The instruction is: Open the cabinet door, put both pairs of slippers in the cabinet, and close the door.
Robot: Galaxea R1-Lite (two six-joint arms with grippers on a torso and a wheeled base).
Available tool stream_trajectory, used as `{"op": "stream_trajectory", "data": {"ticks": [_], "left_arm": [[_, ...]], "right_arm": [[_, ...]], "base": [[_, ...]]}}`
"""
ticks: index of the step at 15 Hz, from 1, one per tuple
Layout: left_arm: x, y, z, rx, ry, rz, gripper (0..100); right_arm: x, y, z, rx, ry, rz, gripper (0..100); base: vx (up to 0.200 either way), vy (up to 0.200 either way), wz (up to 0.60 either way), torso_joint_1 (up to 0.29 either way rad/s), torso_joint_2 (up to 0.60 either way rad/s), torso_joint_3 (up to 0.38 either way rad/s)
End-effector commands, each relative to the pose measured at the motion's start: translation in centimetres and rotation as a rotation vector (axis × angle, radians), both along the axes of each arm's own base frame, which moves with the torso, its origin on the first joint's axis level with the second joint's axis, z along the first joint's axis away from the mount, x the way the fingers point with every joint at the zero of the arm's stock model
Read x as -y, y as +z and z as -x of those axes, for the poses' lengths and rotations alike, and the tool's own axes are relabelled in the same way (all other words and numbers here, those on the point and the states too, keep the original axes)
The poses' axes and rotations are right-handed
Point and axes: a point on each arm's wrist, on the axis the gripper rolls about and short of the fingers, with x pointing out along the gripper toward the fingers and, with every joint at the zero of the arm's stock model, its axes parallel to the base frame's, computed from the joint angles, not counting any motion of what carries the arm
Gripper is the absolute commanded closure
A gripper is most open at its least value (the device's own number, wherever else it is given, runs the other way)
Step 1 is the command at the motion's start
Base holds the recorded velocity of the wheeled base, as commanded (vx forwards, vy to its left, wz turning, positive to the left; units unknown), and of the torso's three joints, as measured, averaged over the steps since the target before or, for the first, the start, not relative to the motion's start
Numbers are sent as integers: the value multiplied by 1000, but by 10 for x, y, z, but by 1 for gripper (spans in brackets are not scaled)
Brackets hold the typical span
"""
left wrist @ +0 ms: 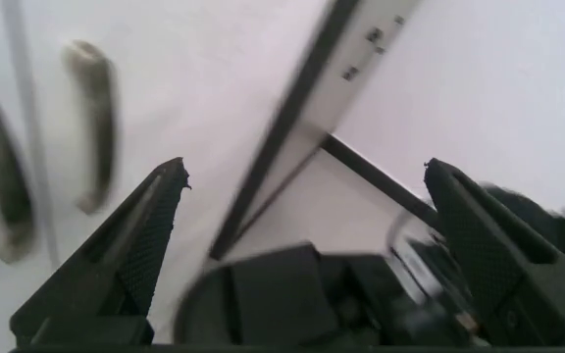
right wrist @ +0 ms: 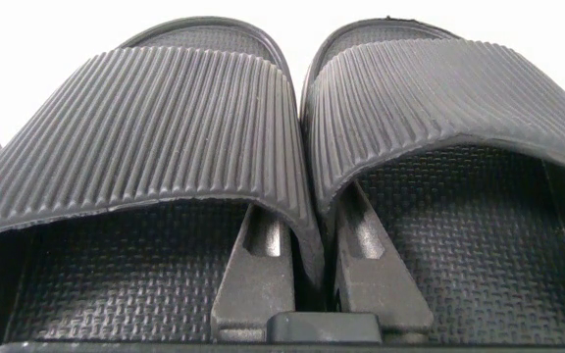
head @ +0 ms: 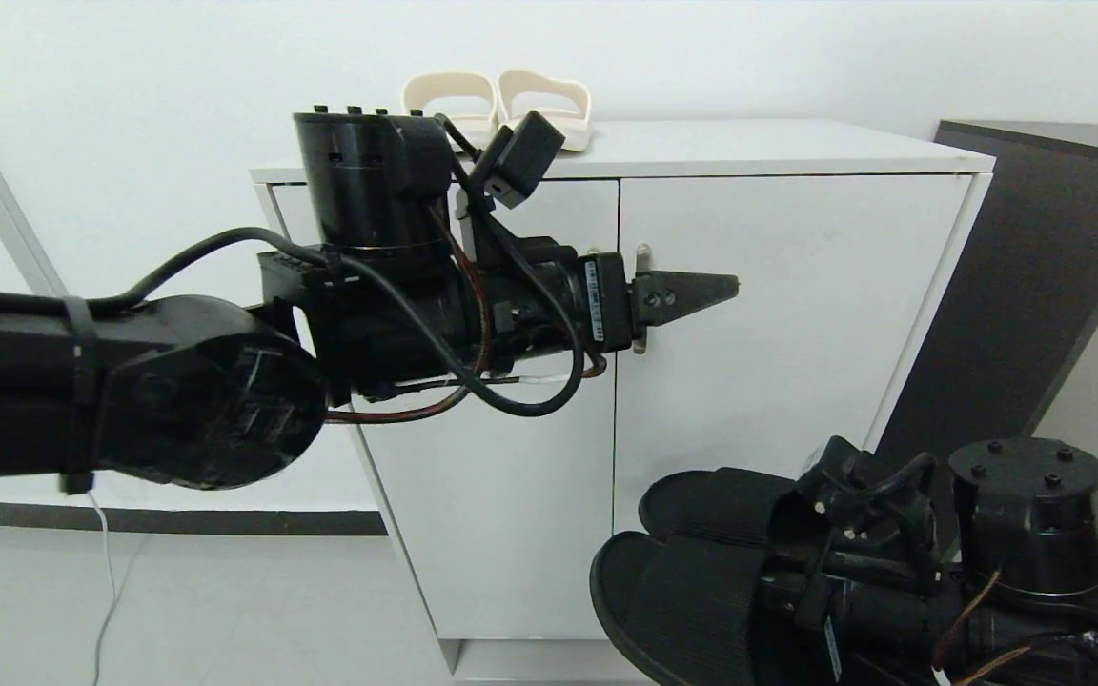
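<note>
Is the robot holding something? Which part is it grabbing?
The right gripper holds the black slippers, pinching their two inner sides together, one finger under each strap. The left gripper is open and empty.

The head camera faces the white cabinet [head: 797, 314] front from moderate distance, slightly downward. The left wrist camera looks closely at the door handles [left wrist: 91, 127], near centre in head view. The right wrist camera is very near the black slippers [right wrist: 194, 127], at head view's 5 o'clock.
</note>
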Motion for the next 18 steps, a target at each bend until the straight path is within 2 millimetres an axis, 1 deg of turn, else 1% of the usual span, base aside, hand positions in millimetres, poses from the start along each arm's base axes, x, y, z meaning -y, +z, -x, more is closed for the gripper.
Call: {"op": "stream_trajectory", "data": {"ticks": [1,3,5,10,11,13,16,17,18], "left_arm": [[13,-12,-18,-19,31,-15,0],[14,-15,-25,-23,68,-18,0],[11,-17,-31,-27,102,-21,0],[5,-15,-39,-18,157,-15,0],[5,-15,-40,-19,158,-16,0],[12,-21,-49,-22,166,-19,0],[17,-26,-54,-30,161,-25,0],[17,-26,-53,-31,163,-26,100],[16,-26,-52,-32,163,-27,100]], "right_arm": [[-1,-1,-1,-1,2,1,100],[0,-1,0,-1,0,1,100],[0,0,0,1,1,1,100],[0,0,0,1,1,1,100],[0,0,0,1,1,1,100],[0,-1,0,1,1,3,100],[0,0,0,2,1,2,100],[0,-1,0,1,1,3,100],[0,-1,1,0,3,6,100]], "base": [[0,0,0,0,0,0],[0,0,0,0,0,0],[0,0,0,0,0,0],[0,0,0,0,0,0],[0,0,0,0,0,0],[0,0,0,0,0,0],[0,0,0,0,0,0],[0,0,0,0,0,0],[0,0,0,0,0,0]]}}
